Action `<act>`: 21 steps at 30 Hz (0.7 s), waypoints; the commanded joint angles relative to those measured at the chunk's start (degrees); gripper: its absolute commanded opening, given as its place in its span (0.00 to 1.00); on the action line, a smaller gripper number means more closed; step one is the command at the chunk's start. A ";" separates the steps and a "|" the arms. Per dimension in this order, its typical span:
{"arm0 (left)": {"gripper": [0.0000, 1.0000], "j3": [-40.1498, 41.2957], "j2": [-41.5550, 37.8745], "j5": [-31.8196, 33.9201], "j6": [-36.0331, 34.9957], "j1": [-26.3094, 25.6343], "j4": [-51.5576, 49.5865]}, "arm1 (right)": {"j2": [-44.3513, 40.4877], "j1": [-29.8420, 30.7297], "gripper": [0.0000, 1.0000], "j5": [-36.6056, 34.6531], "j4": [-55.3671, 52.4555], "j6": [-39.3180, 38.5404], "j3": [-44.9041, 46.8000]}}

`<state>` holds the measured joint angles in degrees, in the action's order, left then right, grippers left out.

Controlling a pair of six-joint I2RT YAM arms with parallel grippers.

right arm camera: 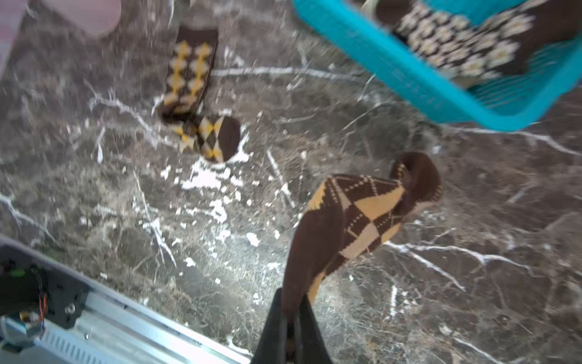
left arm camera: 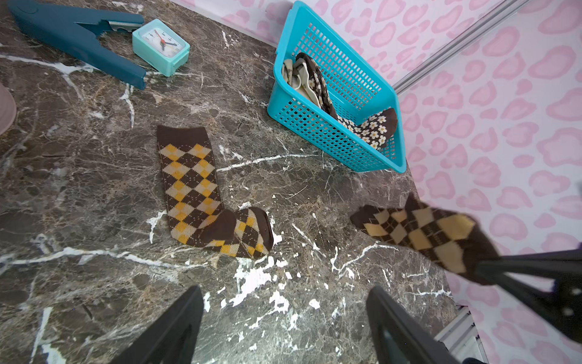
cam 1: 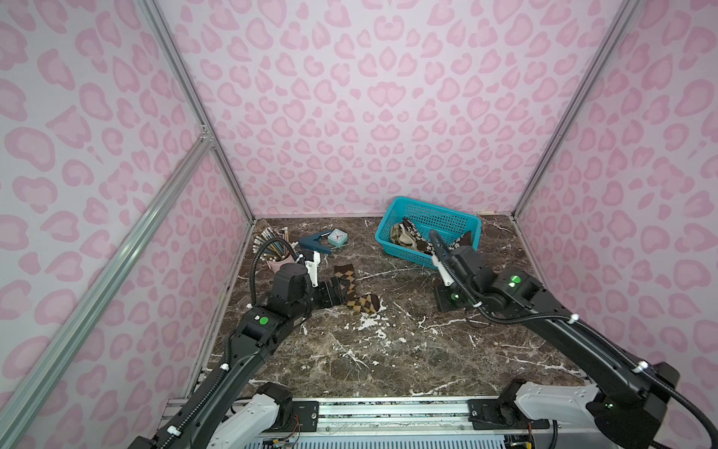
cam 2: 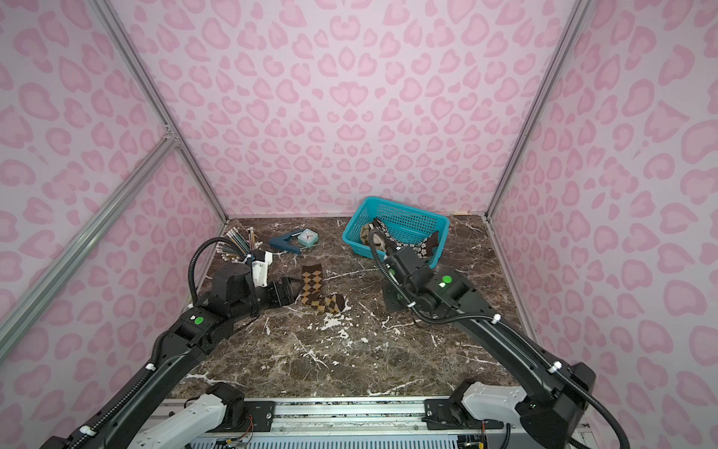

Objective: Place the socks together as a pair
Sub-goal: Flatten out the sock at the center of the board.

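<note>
**Lay the mate beside its twin**

The right jaws are clamped on the dark end of the hanging argyle sock, which dangles over the table near the basket. The flat argyle sock lies ahead of the left jaws, which stand apart and empty. Carry it low, then lower the free end first, so the two lie parallel and touching.

A dark brown marble bench veined in white carries everything. At its back left corner stands a pink cup full of pencils. Near it lies a dark blue plier-style stapler with its mouth open, and a small mint alarm clock sits just beside that mouth. A teal lattice basket sits toward the back right, well apart from them. Pink leopard-print walls on aluminium framing enclose the bench.
</note>
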<state>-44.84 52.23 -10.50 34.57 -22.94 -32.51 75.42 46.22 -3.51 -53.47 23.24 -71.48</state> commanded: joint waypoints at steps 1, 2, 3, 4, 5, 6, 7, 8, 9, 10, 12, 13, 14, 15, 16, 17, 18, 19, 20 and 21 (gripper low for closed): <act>0.85 0.97 -1.78 0.93 0.19 0.08 -0.93 | 7.71 6.33 0.00 5.53 7.42 1.76 1.44; 0.85 1.26 -2.68 1.36 0.24 0.09 -2.00 | 10.92 7.99 0.00 6.98 7.76 1.86 -0.04; 0.85 1.58 -3.58 1.90 0.29 0.08 -3.10 | 14.58 9.78 0.00 8.55 8.32 2.22 -2.03; 0.85 2.01 -4.55 2.41 0.39 0.08 -3.86 | 16.83 11.38 0.00 9.92 9.67 1.67 -3.33; 0.85 2.50 -5.70 3.02 0.54 0.04 -4.72 | 20.35 13.66 0.00 10.67 10.41 0.51 -5.40; 0.85 2.97 -6.82 3.47 0.74 0.08 -5.56 | 23.15 15.46 0.00 10.97 9.89 -0.36 -8.87; 0.85 3.29 -7.65 3.70 0.82 0.09 -6.29 | 26.15 16.64 0.00 11.09 9.11 -0.84 -10.87; 0.85 3.61 -8.61 3.96 1.00 0.08 -6.96 | 28.72 17.56 0.00 11.58 8.59 -1.44 -13.10; 0.85 4.02 -9.53 4.15 1.21 0.04 -7.46 | 30.66 18.21 0.00 11.53 8.25 -2.07 -14.71; 0.85 4.43 -10.21 4.30 1.53 0.02 -7.92 | 31.68 18.65 0.00 10.72 7.77 -2.20 -16.03; 0.85 5.18 -11.86 4.35 2.17 0.09 -8.66 | 32.25 18.83 0.00 9.57 6.90 -1.86 -18.16; 0.85 5.53 -12.42 4.24 2.38 0.06 -8.91 | 31.61 18.58 0.00 9.13 6.80 -1.33 -18.41; 0.85 5.68 -13.19 4.34 2.60 0.07 -9.13 | 30.45 18.10 0.00 8.98 6.64 -0.81 -18.43; 0.85 5.65 -13.83 4.38 2.78 0.08 -9.31 | 28.73 17.49 0.00 8.96 6.48 -0.36 -18.22; 0.85 5.54 -14.35 4.44 2.85 0.08 -9.39 | 27.09 16.70 0.00 8.90 6.22 0.00 -17.88; 0.85 5.42 -14.88 4.46 2.96 0.08 -9.37 | 24.90 15.70 0.00 9.10 5.87 0.47 -17.50; 0.85 5.22 -15.25 4.59 3.03 0.08 -9.28 | 22.58 14.56 0.00 9.51 5.54 0.77 -17.17; 0.85 5.06 -15.52 4.61 3.04 0.08 -9.21 | 20.50 13.55 0.00 10.14 5.41 0.98 -16.88; 0.85 4.78 -15.61 4.59 3.09 0.08 -9.11 | 18.39 12.23 0.00 11.16 5.07 1.45 -16.76; 0.85 4.54 -15.59 4.36 3.06 0.08 -8.77 | 16.12 10.71 0.00 12.87 4.92 2.24 -16.61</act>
<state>-39.44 36.69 -6.55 37.21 -22.92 -42.30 95.90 59.22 6.59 -47.20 23.62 -88.31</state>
